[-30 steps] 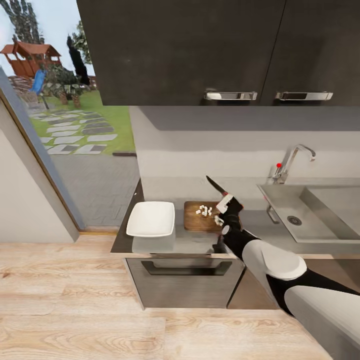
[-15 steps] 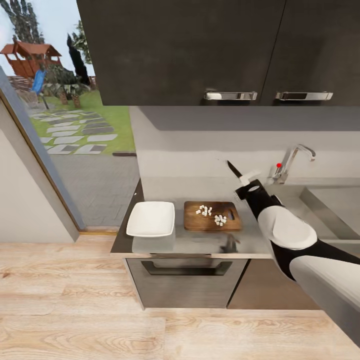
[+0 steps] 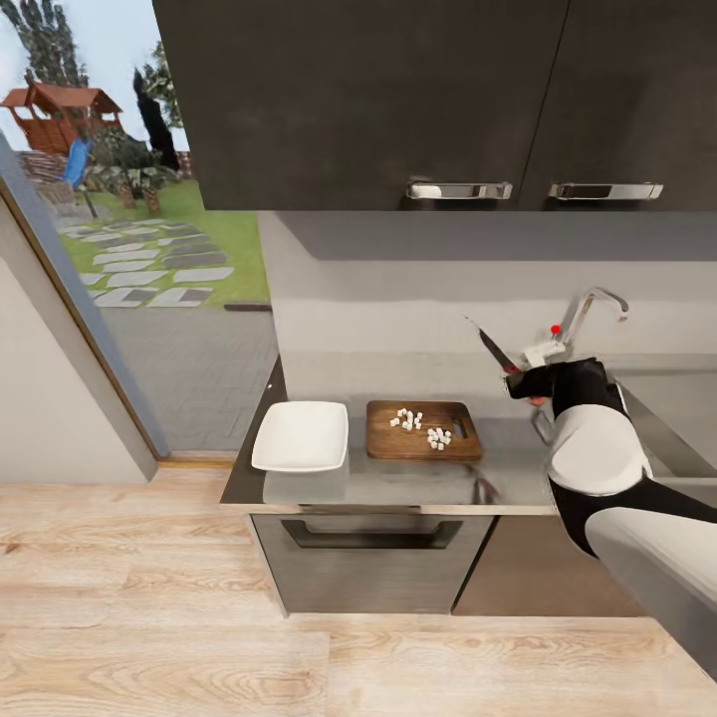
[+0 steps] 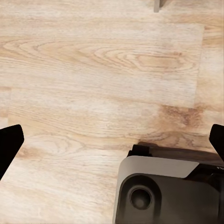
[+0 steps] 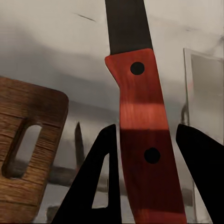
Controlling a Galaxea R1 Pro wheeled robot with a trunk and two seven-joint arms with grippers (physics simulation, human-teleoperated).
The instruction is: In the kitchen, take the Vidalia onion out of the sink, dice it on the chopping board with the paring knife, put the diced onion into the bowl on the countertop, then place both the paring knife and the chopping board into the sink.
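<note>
Two steps remained: I held the paring knife (image 3: 495,351) clamped in my right gripper (image 3: 526,376) beside the sink (image 3: 652,398), diced onion (image 3: 421,427) unbowled.

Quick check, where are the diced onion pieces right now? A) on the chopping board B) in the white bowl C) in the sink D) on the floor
A: the white diced onion pieces lie on the chopping board, while the bowl beside it looks empty and the right tool holds the paring knife up near the sink.
</note>
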